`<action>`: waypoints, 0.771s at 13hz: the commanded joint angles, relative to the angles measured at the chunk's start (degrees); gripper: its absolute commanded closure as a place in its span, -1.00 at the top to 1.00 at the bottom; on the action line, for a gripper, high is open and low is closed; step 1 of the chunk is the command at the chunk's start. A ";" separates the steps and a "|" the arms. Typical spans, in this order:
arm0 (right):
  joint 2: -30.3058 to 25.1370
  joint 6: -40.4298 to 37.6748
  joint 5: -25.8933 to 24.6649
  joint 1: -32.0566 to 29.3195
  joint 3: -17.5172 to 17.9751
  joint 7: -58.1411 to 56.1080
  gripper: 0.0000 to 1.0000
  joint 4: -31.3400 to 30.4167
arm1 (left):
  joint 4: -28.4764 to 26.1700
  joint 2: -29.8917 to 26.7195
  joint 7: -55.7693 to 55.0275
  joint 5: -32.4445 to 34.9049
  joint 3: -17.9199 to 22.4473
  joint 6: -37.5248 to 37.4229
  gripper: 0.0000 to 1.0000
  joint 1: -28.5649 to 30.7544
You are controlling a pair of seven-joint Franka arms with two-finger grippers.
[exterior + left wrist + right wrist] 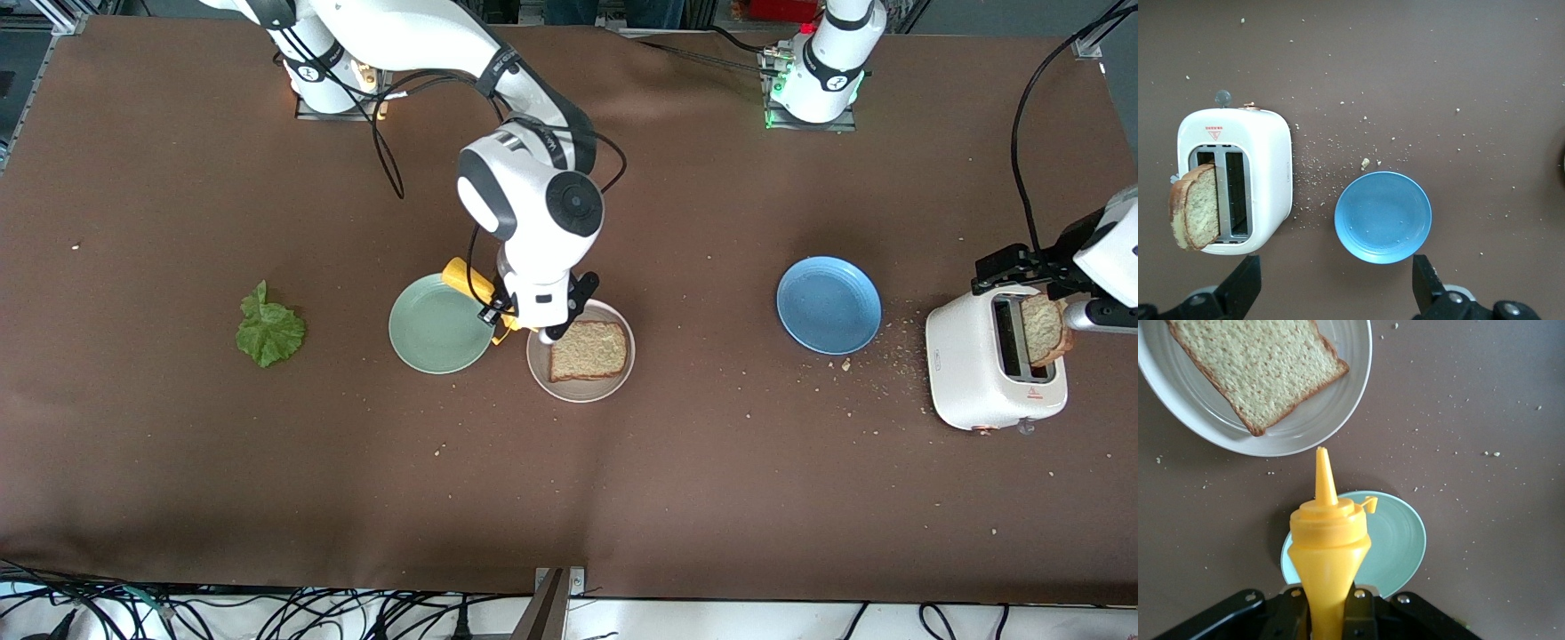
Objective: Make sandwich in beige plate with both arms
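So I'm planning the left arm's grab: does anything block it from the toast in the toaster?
Nothing visible does. The open left gripper is over bare table beside the toaster, whose toast slice sticks out uncovered.

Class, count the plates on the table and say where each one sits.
3. The beige plate holds a toast slice mid-table; the mint-green plate lies beside it toward the right arm's end; the blue plate lies toward the left arm's end, beside the toaster. None looks hidden.

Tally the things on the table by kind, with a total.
Plates: 3 (beige plate, mint plate, blue plate)
Toast slices: 2 (on the beige plate, in the toaster)
Lettuce leaf: 1
Toaster: 1
Yellow squeeze bottle: 1
Total: 8
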 commanded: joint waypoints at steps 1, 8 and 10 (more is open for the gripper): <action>0.67 0.04 -2.29 1.41 -0.41 0.77 -1.00 0.28 | -6.41 -6.38 -0.69 1.81 -0.22 2.69 1.00 -2.51; -1.44 -0.13 12.42 -7.88 -0.14 -10.20 -1.00 0.63 | -6.69 -6.04 -1.22 -0.11 -0.22 4.81 1.00 -1.99; -3.11 -0.31 21.93 -12.72 -0.23 -15.55 -1.00 0.46 | -6.25 -5.25 -1.30 -2.58 -0.22 5.52 1.00 -1.73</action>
